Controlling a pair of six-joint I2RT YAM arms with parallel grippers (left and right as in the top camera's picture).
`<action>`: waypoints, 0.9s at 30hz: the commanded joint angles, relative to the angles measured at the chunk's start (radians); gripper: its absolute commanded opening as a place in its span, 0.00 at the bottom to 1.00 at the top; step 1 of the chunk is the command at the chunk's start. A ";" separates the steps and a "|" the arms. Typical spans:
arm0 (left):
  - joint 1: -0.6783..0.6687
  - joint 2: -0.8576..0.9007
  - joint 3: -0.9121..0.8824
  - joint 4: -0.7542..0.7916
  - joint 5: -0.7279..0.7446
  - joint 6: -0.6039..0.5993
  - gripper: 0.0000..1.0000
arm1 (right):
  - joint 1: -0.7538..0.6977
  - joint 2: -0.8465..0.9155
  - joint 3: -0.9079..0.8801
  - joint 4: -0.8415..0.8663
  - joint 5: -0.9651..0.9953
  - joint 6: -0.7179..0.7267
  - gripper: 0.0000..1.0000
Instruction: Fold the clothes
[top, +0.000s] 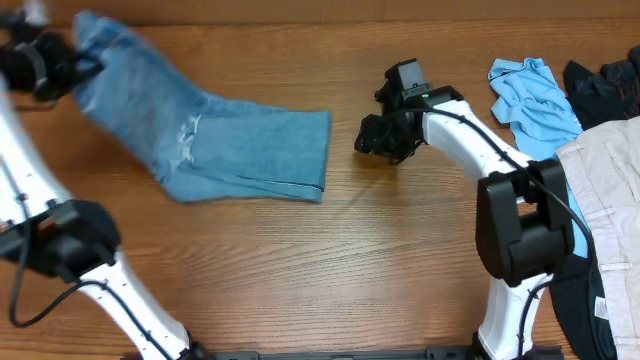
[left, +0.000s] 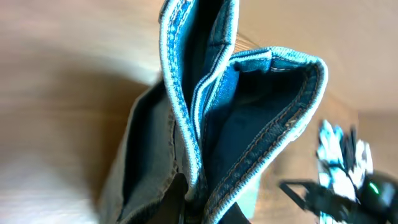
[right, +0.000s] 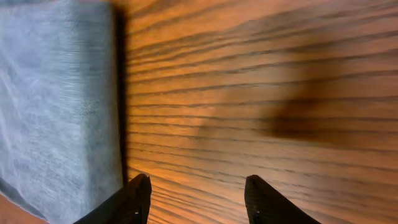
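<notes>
The light-wash denim jeans lie folded across the left half of the wooden table, one end lifted at the far left. My left gripper is shut on that lifted end; the left wrist view shows the stitched hem edges of the jeans pinched between the fingers. My right gripper is open and empty, just right of the jeans' right edge. In the right wrist view the fingers hover over bare wood with the jeans' edge to the left.
A sky-blue T-shirt lies at the back right, dark clothes to the right of it and beige trousers at the right edge. The wooden table stretches between the arms.
</notes>
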 joint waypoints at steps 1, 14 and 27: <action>-0.156 -0.019 0.048 -0.019 -0.062 0.016 0.04 | 0.023 0.003 0.025 0.012 -0.031 0.006 0.52; -0.557 -0.017 0.025 -0.074 -0.432 -0.019 0.04 | 0.080 0.003 0.025 0.019 -0.025 0.005 0.52; -0.644 -0.016 -0.090 -0.063 -0.479 -0.097 0.04 | 0.096 0.003 0.023 0.000 -0.011 0.032 0.46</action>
